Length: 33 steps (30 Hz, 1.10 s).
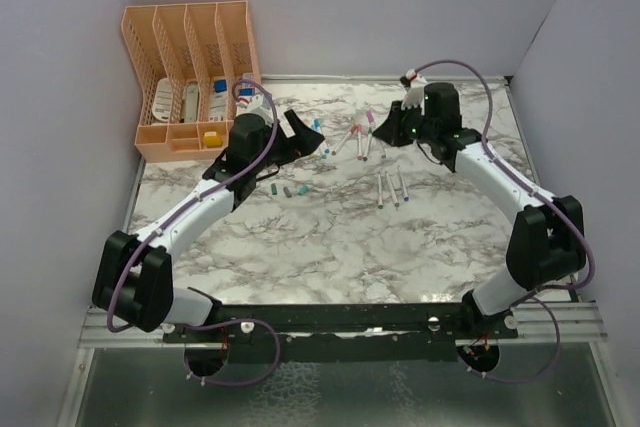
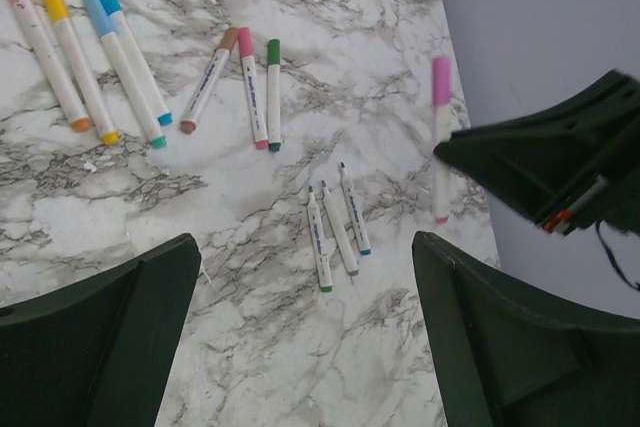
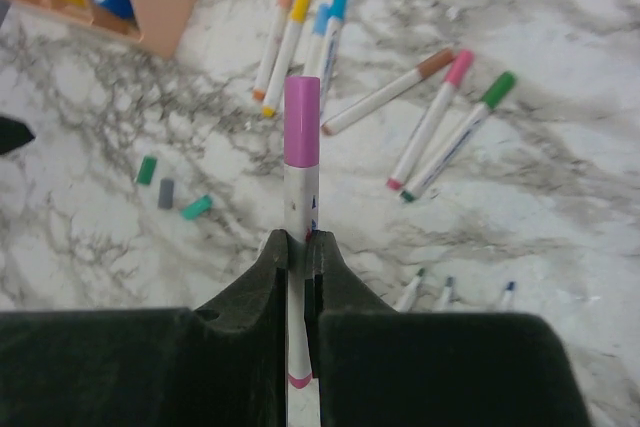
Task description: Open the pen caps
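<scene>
pink cap [image 3: 302,119] topped the pen [image 3: 300,209] the right gripper [image 3: 303,247] pinched tight; left gripper [image 2: 305,247] gaped wide, empty.

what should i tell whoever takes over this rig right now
Right gripper: shut on a pink-capped pen, cap on.
Left gripper: open, empty, over the table.
Done: three pens lie uncapped, and three loose caps lie on the table.
Left: the held pen, plus seven capped pens on the table.
</scene>
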Available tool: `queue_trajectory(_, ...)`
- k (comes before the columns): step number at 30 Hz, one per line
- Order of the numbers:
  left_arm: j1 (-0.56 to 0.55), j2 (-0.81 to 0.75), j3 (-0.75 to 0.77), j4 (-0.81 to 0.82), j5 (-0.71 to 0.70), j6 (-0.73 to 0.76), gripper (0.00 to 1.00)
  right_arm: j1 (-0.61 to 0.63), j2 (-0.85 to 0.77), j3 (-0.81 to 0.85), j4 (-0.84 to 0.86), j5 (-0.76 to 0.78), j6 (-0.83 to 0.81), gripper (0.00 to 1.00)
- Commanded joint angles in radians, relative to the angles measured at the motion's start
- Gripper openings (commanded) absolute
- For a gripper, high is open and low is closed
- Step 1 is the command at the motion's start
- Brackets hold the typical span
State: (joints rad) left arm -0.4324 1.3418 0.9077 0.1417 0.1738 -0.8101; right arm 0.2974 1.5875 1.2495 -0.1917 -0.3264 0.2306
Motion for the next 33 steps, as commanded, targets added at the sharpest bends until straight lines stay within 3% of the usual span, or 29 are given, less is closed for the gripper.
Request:
queue_trajectory(1,-0.005,0.047,0.065,0.06,0.039,-0.016,0.9,0.074,-0.037,-0.112,0.043,-0.171,0.033,0.02)
queue_trajectory(10,-0.031,0.117,0.089,0.065,0.054,-0.03,0.89,0.189,-0.094,-0.156,0.068,-0.168,0.07,0.01)
queue_trajectory(21,-0.069,0.178,0.104,0.092,0.063,-0.064,0.8,0.246,-0.073,-0.124,0.081,-0.173,0.076,0.01)
queue_trajectory(27,-0.085,0.199,0.122,0.1,0.07,-0.071,0.73,0.262,-0.07,-0.12,0.089,-0.17,0.074,0.01)
queue_trajectory(33,-0.095,0.199,0.117,0.11,0.072,-0.078,0.55,0.271,-0.069,-0.122,0.089,-0.163,0.071,0.01)
